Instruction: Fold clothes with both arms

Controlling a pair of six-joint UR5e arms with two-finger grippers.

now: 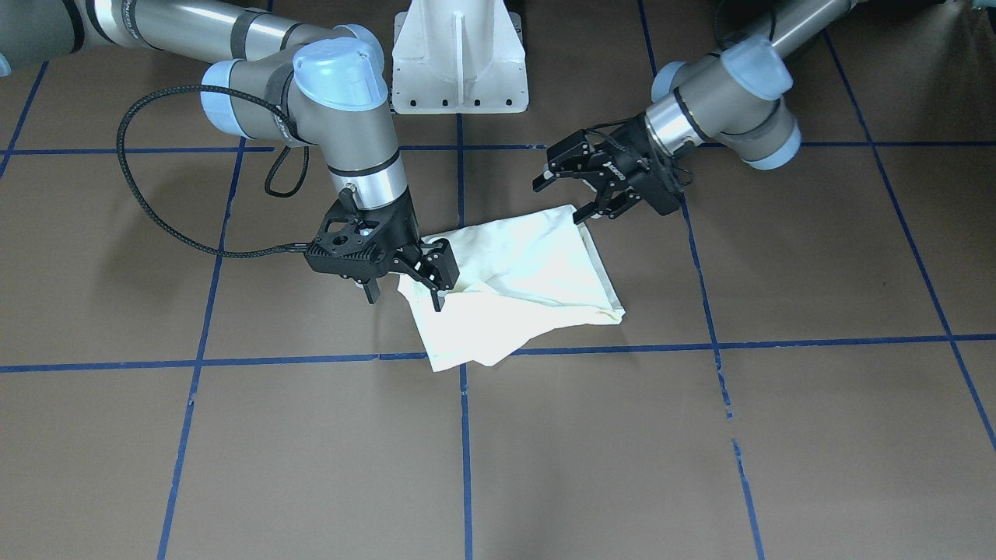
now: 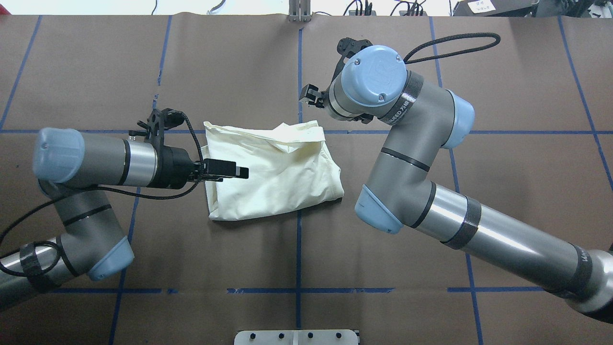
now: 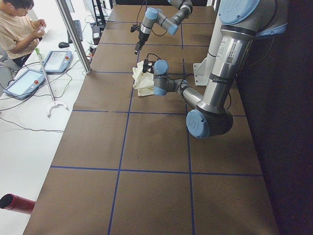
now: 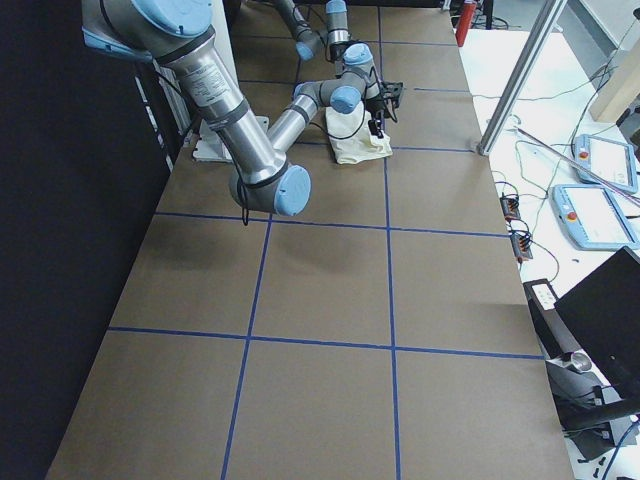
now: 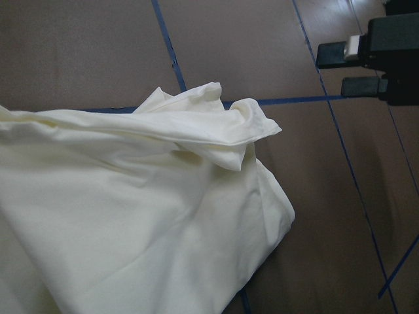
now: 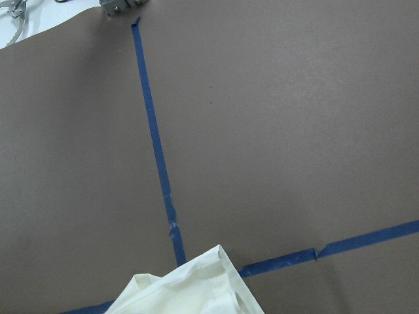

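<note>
Your left gripper (image 1: 559, 202) hangs spread and empty, with the T-shirt (image 2: 273, 172) just below and ahead of its jaws. The right gripper (image 1: 406, 302), also spread and holding nothing, sits at the opposite corner, so the T-shirt's longer side runs from one gripper to the other, both about equally near. You see a folded cream bundle, plain side up, with a rumpled ridge toward the right gripper.
</note>
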